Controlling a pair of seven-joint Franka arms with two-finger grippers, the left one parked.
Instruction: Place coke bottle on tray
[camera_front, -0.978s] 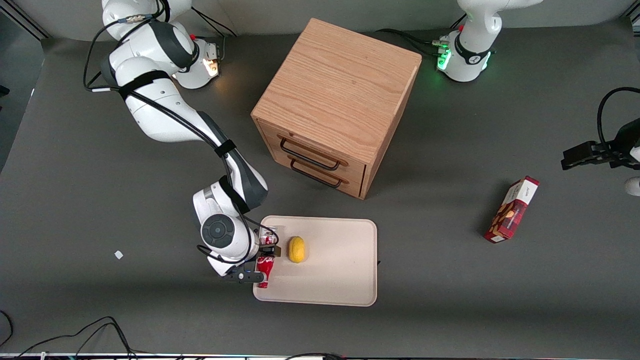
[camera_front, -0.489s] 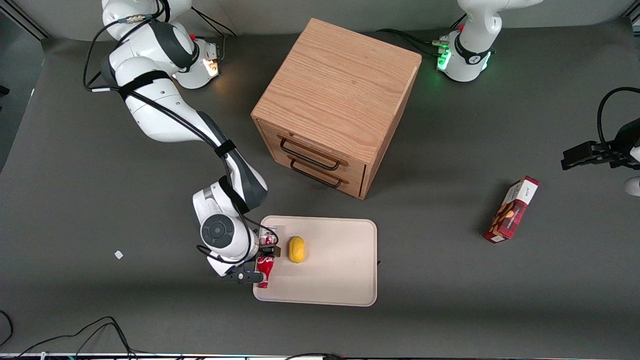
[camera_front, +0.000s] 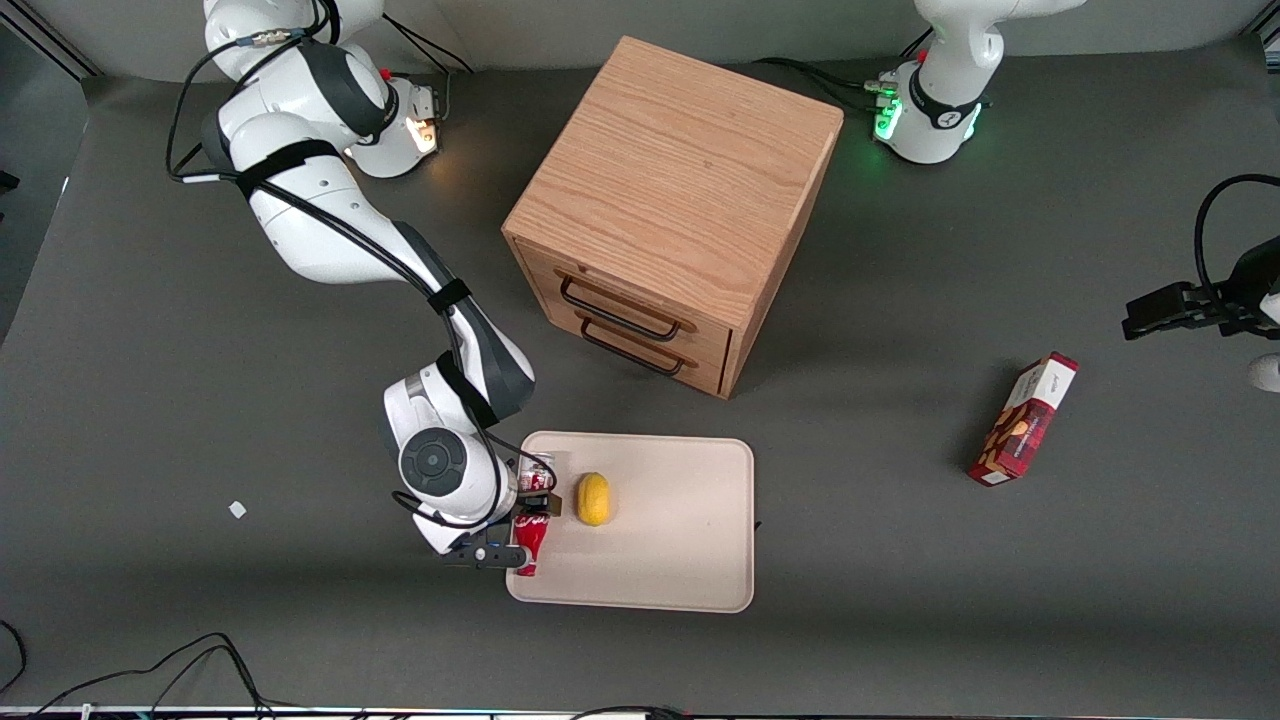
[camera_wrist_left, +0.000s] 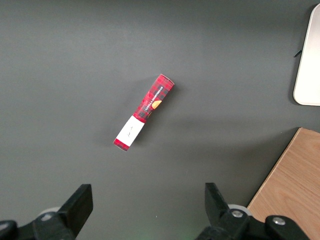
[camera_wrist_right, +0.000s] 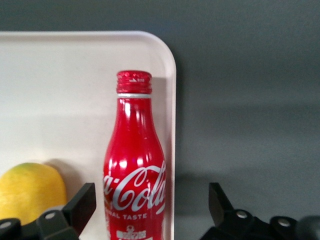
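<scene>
Lying on the tray (camera_wrist_right: 75, 75) beside a lemon (camera_wrist_right: 30, 192), the coke bottle (camera_wrist_right: 134, 170) sits between the pincer's (camera_wrist_right: 150, 210) spread fingers.

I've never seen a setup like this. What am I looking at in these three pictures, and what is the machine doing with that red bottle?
These are white robot arms bolted to a dark table, seen by three cameras at once. One camera looks down from the front; the other two sit on the arms' wrists.

The working arm ends in a two-fingered gripper, poised over the tray at its edge toward that arm's end. Its wrist camera shows the fingers spread open, with the coke bottle lying between them on the tray beside a lemon. So the bottle seems already set down, not held.

Farther from the front camera stands a wooden drawer cabinet. A red snack box lies toward the parked arm's end; that arm's camera looks down on it.
</scene>
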